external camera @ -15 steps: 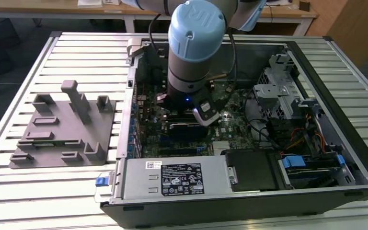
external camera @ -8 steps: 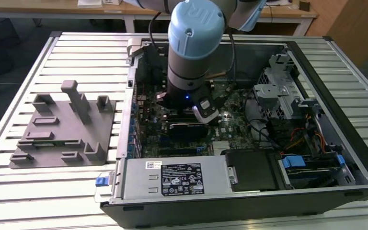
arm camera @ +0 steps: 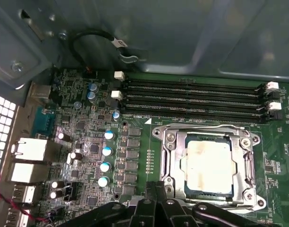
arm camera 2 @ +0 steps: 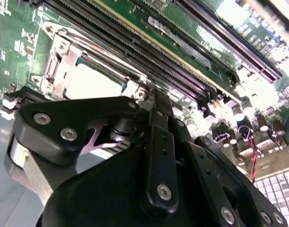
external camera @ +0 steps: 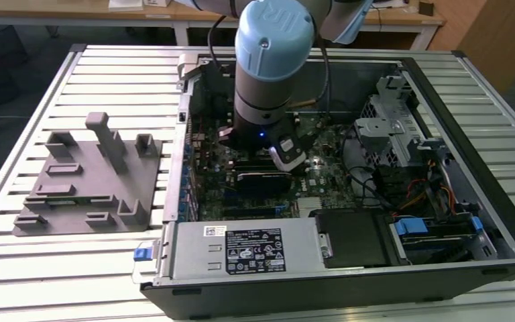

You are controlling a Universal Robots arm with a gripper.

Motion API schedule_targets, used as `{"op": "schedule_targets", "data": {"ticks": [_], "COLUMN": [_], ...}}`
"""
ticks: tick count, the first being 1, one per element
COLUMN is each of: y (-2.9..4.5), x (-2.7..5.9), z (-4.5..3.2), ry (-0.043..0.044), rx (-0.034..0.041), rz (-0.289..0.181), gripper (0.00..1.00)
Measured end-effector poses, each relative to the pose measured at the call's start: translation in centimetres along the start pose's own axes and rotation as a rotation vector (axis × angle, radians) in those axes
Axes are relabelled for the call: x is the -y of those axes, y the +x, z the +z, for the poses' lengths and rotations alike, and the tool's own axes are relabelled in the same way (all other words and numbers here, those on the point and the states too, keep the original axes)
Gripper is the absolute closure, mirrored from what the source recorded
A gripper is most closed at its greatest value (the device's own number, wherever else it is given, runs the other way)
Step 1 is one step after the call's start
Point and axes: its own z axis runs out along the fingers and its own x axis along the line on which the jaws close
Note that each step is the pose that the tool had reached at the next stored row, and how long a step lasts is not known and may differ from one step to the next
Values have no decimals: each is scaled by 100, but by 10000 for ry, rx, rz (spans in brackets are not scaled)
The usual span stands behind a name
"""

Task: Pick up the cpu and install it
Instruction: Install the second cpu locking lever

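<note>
The cpu (arm camera: 208,165), a flat square chip with a pale silver top, lies inside the metal-rimmed socket frame (arm camera: 170,142) on the green motherboard (arm camera: 88,156). In the second wrist view the cpu (arm camera 2: 90,85) shows just beyond my black fingers. My gripper (arm camera: 155,187) hovers close beside the socket's edge, shut with nothing between the fingertips. In the exterior view the arm (external camera: 271,60) reaches down into the open computer case (external camera: 347,201), and its wrist covers the socket area.
Memory slots (arm camera: 191,97) run alongside the socket. Capacitors (arm camera: 106,151) and rear ports (arm camera: 29,151) stand on the socket's other side. A grey plastic tray (external camera: 88,181) with upright posts lies on the slatted table at the exterior view's left. A power supply (external camera: 249,251) and drive bays (external camera: 401,134) crowd the case.
</note>
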Motion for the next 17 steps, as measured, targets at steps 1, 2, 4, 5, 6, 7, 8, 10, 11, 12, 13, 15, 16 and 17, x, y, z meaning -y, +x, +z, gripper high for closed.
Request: {"op": "schedule_targets", "data": {"ticks": [1,2,4,5,6,7,8,10,11,12,13,15,16,17], "y": [0,1,1,1,2,2,2,2,3,3,3,3,4,4], "x": [-5,-11,-25,-32,-35,-38,-42,-55,-64,-70,-76,-87,-93,-98], "z": [-14,-33,-78,-101,-114,-123,-134,-178,-207,-228,-247,-283,-302,-319], "ry": [0,0,5,6,7,7,6,-1,0,1,1,1,1,1], "rx": [0,0,0,0,-1,0,1,1,0,-1,-2,-2,-2,-2], "rz": [0,-1,-1,0,0,0,0,-3,-5,-5,-7,-8,-9,-10], "gripper": [89,89,89,89,89,89,89,89,89,89,89,89,89,89]}}
